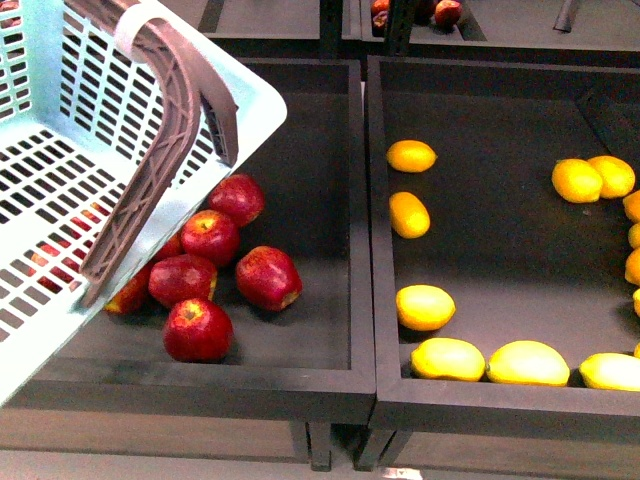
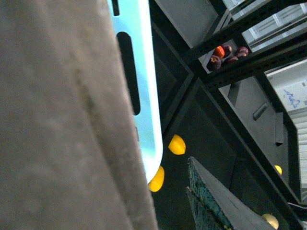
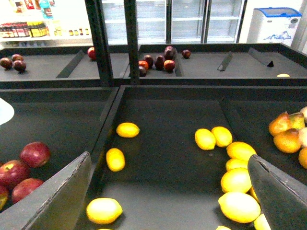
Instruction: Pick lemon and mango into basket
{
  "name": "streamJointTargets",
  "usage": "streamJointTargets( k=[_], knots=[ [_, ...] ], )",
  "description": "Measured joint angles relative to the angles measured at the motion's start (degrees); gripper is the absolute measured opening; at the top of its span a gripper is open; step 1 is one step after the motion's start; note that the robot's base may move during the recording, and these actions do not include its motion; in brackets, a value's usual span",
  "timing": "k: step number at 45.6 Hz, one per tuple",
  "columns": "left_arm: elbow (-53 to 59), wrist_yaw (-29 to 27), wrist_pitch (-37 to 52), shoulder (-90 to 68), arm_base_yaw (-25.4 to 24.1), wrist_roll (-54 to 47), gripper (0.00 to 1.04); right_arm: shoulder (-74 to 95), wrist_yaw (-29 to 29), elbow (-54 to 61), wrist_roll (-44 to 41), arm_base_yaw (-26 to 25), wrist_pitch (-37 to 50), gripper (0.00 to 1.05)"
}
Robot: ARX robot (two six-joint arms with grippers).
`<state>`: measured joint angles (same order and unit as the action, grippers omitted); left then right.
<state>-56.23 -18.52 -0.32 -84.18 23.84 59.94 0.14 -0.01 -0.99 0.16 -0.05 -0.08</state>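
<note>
The turquoise basket hangs tilted at the top left of the front view, over the apple bin, with its brown-grey handle across it. My left gripper is shut on the basket; the handle fills the left wrist view and one finger shows beside it. Several yellow lemons lie in the right-hand bin. My right gripper is open and empty above those lemons. Orange-yellow mangoes lie in the compartment further right. Neither gripper shows in the front view.
Red apples are piled in the left bin, partly under the basket. A raised dark wall divides the two bins. A slanted divider separates lemons from mangoes. Shelves with dark red fruit stand behind.
</note>
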Motion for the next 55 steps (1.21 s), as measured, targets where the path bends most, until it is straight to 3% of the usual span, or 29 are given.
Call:
streamJointTargets(
  k=[7,18,28,44,48,52,55],
  knots=[
    [-9.6,7.2,0.6,-10.5,0.7,2.8,0.30,0.0,0.0,0.0,0.0,0.0,0.0,0.96],
    [-26.3,16.0,-3.0,-22.6,7.6,2.3,0.29,0.0,0.0,0.0,0.0,0.0,0.0,0.96],
    [-28.9,22.9,-3.3,-24.0,11.0,-1.7,0.29,0.0,0.0,0.0,0.0,0.0,0.0,0.96],
    [-28.8,23.5,-1.9,-24.0,11.6,-4.4,0.29,0.1,0.0,0.0,0.0,0.0,0.0,0.96],
    [-28.8,23.0,-1.9,-24.0,11.6,-4.4,0.29,10.8,-11.9,-4.5,5.2,-6.7,-9.4,0.96],
    [-28.8,23.2,-1.9,-24.0,11.6,-4.6,0.29,23.3,-17.4,-5.6,7.3,-14.8,-3.0,0.96],
    [-28.8,23.2,-1.9,-24.0,11.6,-4.5,0.29,29.8,-18.9,-6.6,7.8,-17.9,1.9,0.96]
  ],
)
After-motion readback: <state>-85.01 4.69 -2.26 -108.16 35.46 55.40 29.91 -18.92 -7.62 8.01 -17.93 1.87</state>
